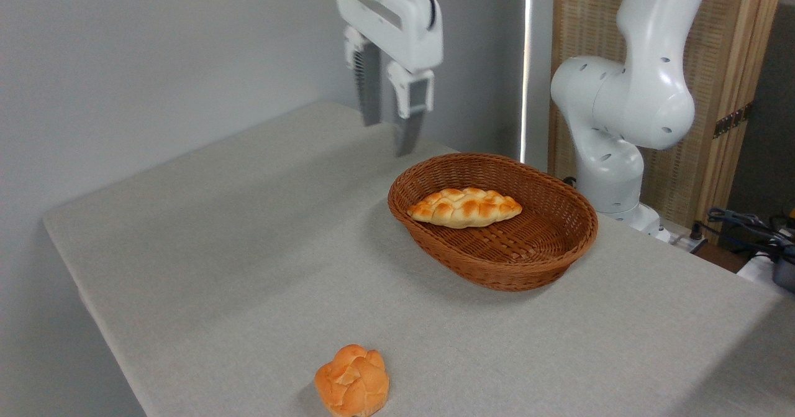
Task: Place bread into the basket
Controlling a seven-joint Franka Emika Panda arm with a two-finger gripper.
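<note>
The braided, pointed bread (464,207) is seen lying inside the oval woven wicker basket (546,258). The gripper (389,137) is held high above the table's far side, fingers parted and empty.

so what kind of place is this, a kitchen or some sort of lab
Most likely a robotics lab, not a kitchen: a robot arm is mounted beside a cloth-covered table, loose cables trail at the right, and the bread in the basket looks staged.

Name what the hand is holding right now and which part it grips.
Nothing. The hand hangs open and empty above the table; the bread lies free in the basket.
</note>
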